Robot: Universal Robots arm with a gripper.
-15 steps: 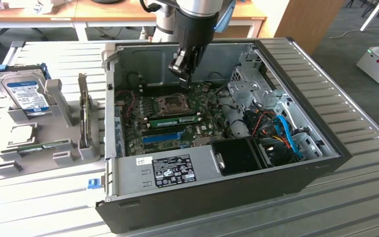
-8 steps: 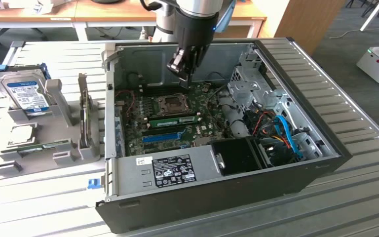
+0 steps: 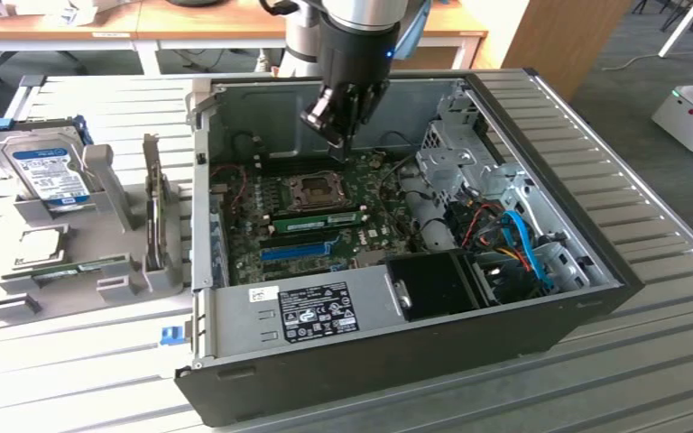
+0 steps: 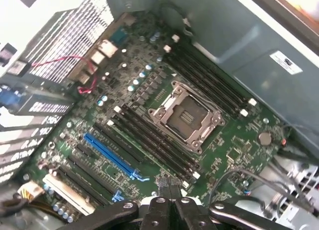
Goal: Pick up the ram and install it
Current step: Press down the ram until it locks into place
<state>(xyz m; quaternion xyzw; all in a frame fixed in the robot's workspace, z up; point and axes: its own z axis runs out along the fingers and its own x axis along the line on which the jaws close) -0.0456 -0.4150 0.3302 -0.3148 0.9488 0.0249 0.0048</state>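
While your black gripper (image 3: 337, 135) hangs over the open, dark grey metal computer case (image 3: 587, 298), its fingers are pressed together with nothing between them, as the wrist view confirms at the fingertips (image 4: 169, 187). You are poised above the green motherboard (image 3: 322, 225), close to the square silver processor socket (image 3: 318, 190), and the wrist view looks straight down on that socket (image 4: 187, 115) with black memory slots running on both sides of it. A long, thin green ram stick (image 3: 313, 218) sits seated in a slot just on the near side of the socket in the exterior view, with the long blue plastic expansion slot (image 3: 292, 250) lying a little further toward the front of the case; the same blue slot (image 4: 110, 156) shows in the wrist view. Outside the case, toward the exterior view's left, a grey plastic holder rack (image 3: 118, 289) rests on the slatted white table (image 3: 58, 379). It carries a silver hard drive with a blue label (image 3: 43, 171), a dark upright expansion card (image 3: 152, 194), and another thin green ram stick (image 3: 76, 269) lying in a low cradle, well apart from your gripper.
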